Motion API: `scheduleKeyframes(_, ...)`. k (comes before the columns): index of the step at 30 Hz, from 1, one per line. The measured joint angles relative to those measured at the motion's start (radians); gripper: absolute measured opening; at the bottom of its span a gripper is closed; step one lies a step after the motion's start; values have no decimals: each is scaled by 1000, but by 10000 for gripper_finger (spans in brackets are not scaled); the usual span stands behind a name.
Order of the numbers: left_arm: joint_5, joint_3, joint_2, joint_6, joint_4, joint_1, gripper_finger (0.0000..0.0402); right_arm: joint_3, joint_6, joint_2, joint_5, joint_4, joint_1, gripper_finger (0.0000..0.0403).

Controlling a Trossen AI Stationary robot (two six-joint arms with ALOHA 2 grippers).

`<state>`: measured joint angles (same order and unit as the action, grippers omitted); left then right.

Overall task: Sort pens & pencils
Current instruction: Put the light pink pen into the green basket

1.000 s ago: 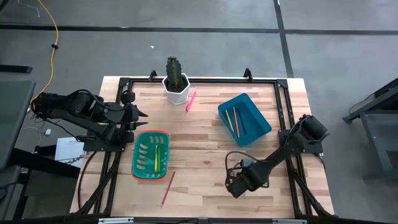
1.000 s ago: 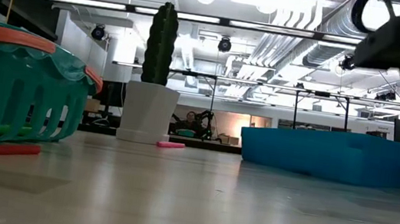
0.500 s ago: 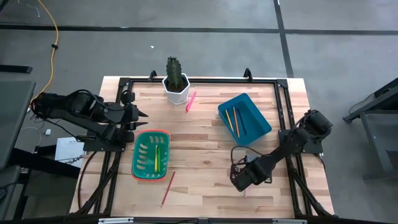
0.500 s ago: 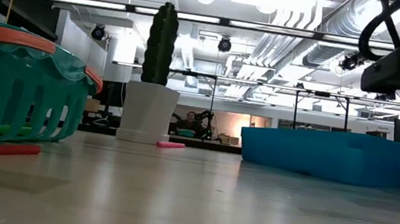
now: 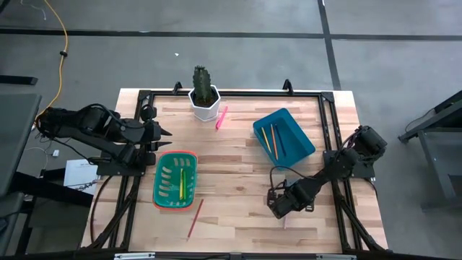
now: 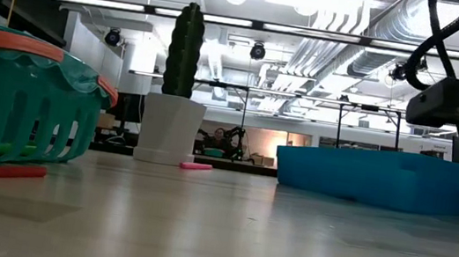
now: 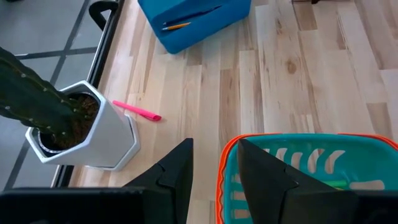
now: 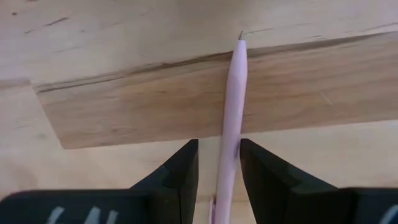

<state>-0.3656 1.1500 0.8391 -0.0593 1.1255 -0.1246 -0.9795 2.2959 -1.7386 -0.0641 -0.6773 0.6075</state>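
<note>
**Right hand over a pale stick, pick not yet made**

As seen from above, we place the right hand [image 5: 278,205] low over the bench [image 5: 238,180] near its front edge, while the left hand [image 5: 163,132] waits beside the green basket [image 5: 160,193], which holds a yellow pen [image 5: 182,182]. The blue bin [image 5: 299,136] holds two pencils [image 5: 269,139]. A hot-pink pen [image 5: 221,116] lies by the cactus pot [image 5: 204,105]; a red pencil [image 5: 195,219] lies in front of the basket.

In the low view, the right arm hangs at the far right; its fingers are hidden.

In the left wrist view, the left fingers [image 7: 176,171] stand apart, empty.

In the right wrist view, a pale pink stick [image 8: 231,118] lies between spread fingers [image 8: 181,167], not pinched.

We judge the step to be grasping; next: close, lift, carry to its container.
</note>
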Motion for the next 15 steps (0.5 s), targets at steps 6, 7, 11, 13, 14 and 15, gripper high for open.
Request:
scheduleKeyframes(6, 0, 0, 0, 0, 0, 0, 113, 1, -1, 0, -7, 0, -1, 110)
scheduleKeyframes(7, 0, 0, 0, 0, 0, 0, 113, 1, -1, 0, -7, -1, -1, 109)
scheduleKeyframes(11, 0, 0, 0, 2, 0, 0, 113, 1, -1, 0, -7, -1, -1, 94)
scheduleKeyframes(13, 0, 0, 0, 2, 0, 0, 113, 1, -1, 0, -7, 0, -1, 81)
scheduleKeyframes(14, 0, 0, 0, 2, 0, 0, 113, 1, -1, 0, -7, 0, -1, 75)
scheduleKeyframes(15, 0, 0, 0, 2, 0, 0, 113, 1, -2, 0, -7, 0, -1, 70)
